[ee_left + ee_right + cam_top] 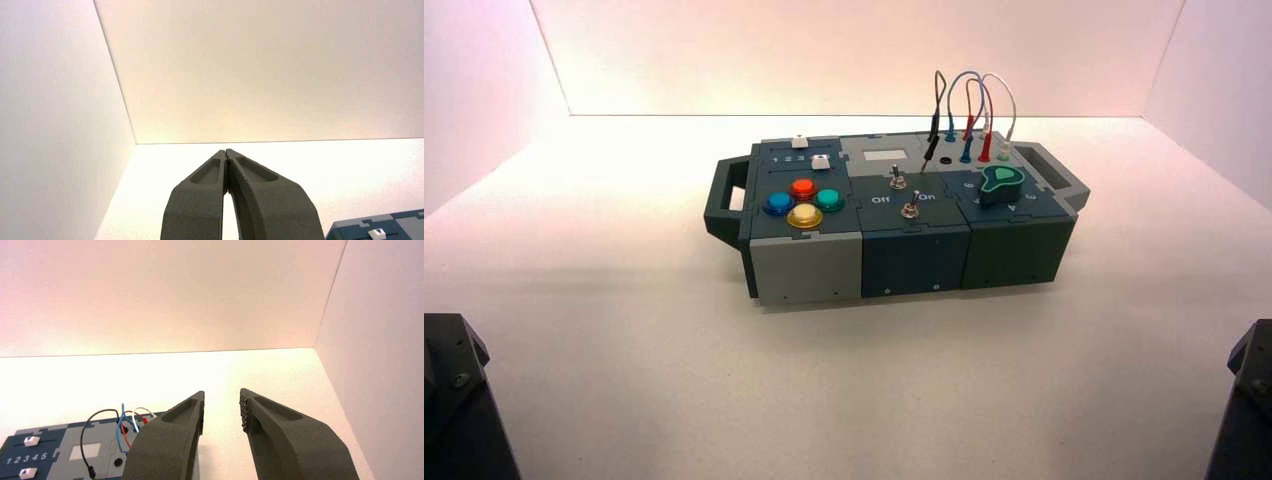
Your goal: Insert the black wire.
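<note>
The black wire (937, 98) loops up at the back right of the box (904, 255). One black plug stands in the socket row, and the other plug (930, 150) hangs slanted over the box top beside an open dark socket (945, 160). In the right wrist view the black wire (84, 437) arcs over the grey panel, far from my right gripper (222, 405), which is open with nothing between its fingers. My left gripper (226, 152) is shut on nothing, well away from the box corner (375, 227). Both arms sit parked at the near table corners.
Blue wire (956, 85), red wire (986, 110) and white wire (1009, 100) are plugged in beside the black one. A green knob (1001, 182), two toggle switches (902, 195), four coloured buttons (803, 200) and white sliders (810, 150) share the top. White walls enclose the table.
</note>
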